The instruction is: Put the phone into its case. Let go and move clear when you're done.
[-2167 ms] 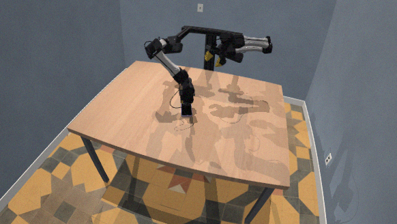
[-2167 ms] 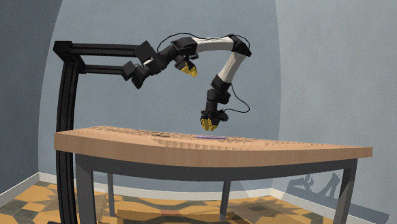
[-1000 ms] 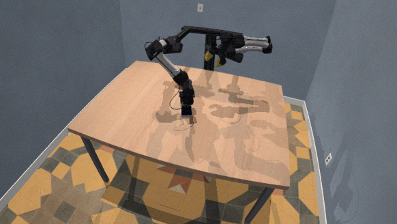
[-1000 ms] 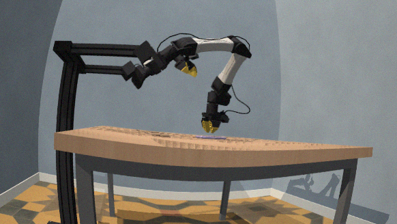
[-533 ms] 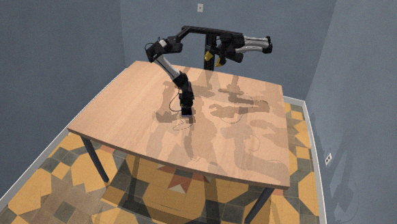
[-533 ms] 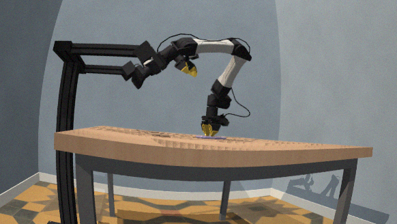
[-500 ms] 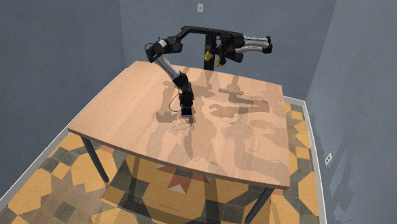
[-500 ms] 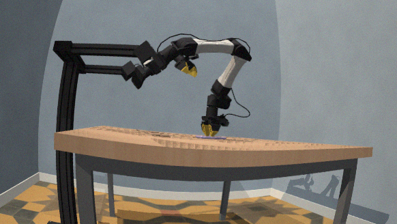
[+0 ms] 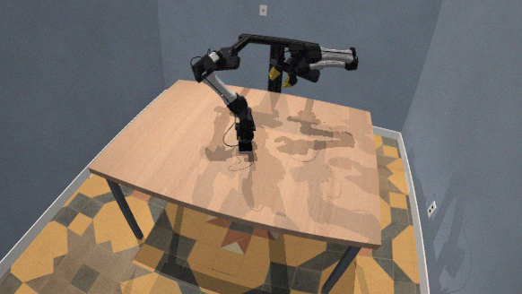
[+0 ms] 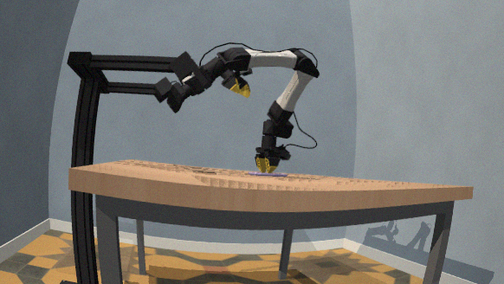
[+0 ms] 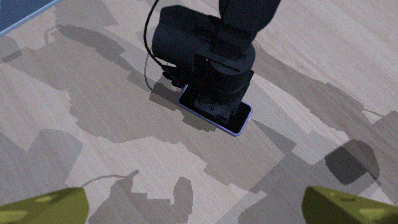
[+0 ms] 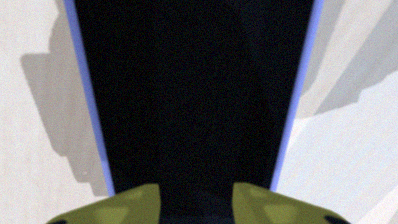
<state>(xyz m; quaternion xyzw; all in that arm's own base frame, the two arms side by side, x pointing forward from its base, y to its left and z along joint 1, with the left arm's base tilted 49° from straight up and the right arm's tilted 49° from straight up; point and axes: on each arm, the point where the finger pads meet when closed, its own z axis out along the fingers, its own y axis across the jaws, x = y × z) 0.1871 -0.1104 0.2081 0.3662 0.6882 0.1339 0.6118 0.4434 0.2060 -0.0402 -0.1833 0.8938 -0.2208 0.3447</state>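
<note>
Exterior view puts us beside the right hand (image 9: 245, 142) (image 10: 266, 171) (image 11: 220, 114) (image 12: 196, 186), pointed down with its yellow fingers partly apart and nothing clamped between them. Right wrist view shows us the fingertips over one end of the phone (image 9: 245, 147) (image 11: 241, 120) (image 12: 195, 90); whether they touch it, we cannot tell. The phone lies face up within its violet-blue case (image 9: 245, 152) (image 10: 281, 175) (image 11: 209, 120) (image 12: 89, 90), the rim framing the black screen along both long sides. How firmly it is seated, we cannot judge. Beneath them, we see the case flat on the wooden surface (image 9: 157, 134) (image 10: 151, 195) (image 11: 125, 155) (image 12: 25, 150), crossed by the arms' shadows. Farther out, we find the left hand (image 9: 279, 82) (image 10: 247, 94) (image 11: 195, 197) raised, well apart from the phone, its fingers spread wide. Behind, a black stand (image 9: 274, 82) (image 10: 84, 130) carries both arms.

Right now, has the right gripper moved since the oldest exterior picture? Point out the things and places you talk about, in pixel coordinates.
Yes, downward: the right gripper (image 9: 245, 141) (image 10: 266, 171) (image 11: 220, 106) (image 12: 196, 193) is now lower, nearer the table (image 9: 148, 130) (image 10: 151, 196) (image 11: 165, 162) (image 12: 25, 125).
</note>
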